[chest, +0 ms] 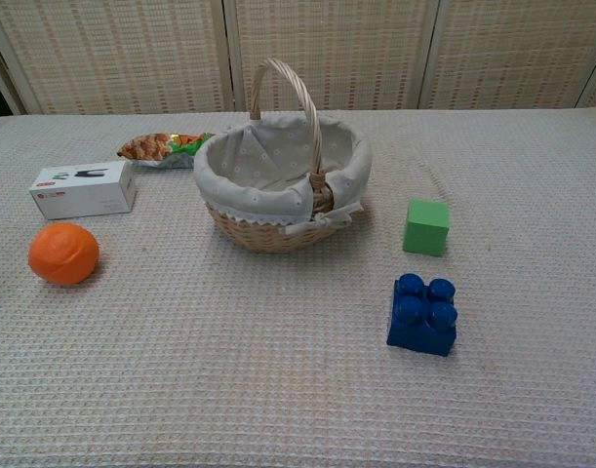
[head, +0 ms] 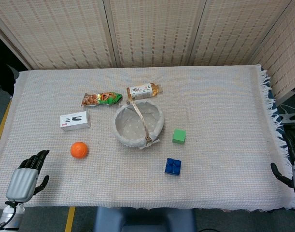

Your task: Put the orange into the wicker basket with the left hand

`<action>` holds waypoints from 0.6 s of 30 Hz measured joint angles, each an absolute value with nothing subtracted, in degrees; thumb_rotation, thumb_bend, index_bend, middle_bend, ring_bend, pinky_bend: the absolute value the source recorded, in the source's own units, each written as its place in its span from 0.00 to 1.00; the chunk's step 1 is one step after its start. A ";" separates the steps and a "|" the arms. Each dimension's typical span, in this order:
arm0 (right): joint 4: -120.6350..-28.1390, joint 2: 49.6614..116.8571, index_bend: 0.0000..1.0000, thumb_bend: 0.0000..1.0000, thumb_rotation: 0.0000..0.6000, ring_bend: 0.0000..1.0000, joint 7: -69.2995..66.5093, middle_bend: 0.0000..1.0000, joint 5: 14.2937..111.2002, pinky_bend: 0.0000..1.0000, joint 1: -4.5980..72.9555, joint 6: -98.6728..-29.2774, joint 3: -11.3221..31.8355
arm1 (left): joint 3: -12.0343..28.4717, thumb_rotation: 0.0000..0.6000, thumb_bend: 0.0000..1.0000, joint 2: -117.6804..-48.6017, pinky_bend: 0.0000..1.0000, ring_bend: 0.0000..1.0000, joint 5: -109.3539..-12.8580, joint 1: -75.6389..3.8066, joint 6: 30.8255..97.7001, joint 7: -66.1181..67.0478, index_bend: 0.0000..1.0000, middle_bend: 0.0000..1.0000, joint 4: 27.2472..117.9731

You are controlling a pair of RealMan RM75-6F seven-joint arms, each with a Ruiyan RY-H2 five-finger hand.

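The orange [head: 78, 150] [chest: 63, 253] lies on the cloth-covered table, left of the wicker basket [head: 137, 124] [chest: 278, 180], which has a pale fabric lining and an upright handle and holds nothing. My left hand [head: 27, 175] hovers at the table's front left corner, fingers spread and holding nothing, well short of the orange. Only part of my right hand [head: 288, 178] shows at the right edge of the head view; its fingers look curled a little and nothing is in them. Neither hand appears in the chest view.
A white box [head: 75, 121] [chest: 83, 188] sits behind the orange. A snack packet [head: 101, 98] [chest: 161, 146] and a lying bottle [head: 144, 91] are behind the basket. A green cube [head: 179, 136] [chest: 426, 226] and a blue brick [head: 173, 166] [chest: 423, 313] lie to its right.
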State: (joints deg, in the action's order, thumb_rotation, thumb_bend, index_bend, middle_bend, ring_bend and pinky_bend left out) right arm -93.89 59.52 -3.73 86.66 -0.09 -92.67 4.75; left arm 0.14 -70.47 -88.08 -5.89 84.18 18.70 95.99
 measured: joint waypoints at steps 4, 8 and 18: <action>-93.81 59.65 0.00 0.22 1.00 0.00 -4.09 0.00 86.77 0.18 -0.13 -92.74 4.86 | 0.14 1.00 0.38 -70.65 0.28 0.09 -88.30 -5.92 84.26 19.14 0.00 0.01 95.57; -93.67 59.93 0.00 0.22 1.00 0.00 -4.41 0.00 86.83 0.18 -0.20 -92.99 5.08 | 0.03 1.00 0.38 -70.57 0.27 0.02 -88.56 -5.93 84.31 18.80 0.00 0.00 95.50; -93.75 60.55 0.00 0.22 1.00 0.00 -2.92 0.00 86.59 0.18 0.19 -92.00 5.19 | 0.00 1.00 0.36 -70.68 0.18 0.00 -89.49 -6.98 83.15 17.48 0.00 0.00 95.08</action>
State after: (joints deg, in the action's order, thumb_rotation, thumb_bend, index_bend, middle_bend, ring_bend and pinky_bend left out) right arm -93.75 60.55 -2.92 86.59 0.19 -92.00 5.19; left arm 0.00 -70.68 -89.49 -6.98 83.15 17.48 95.08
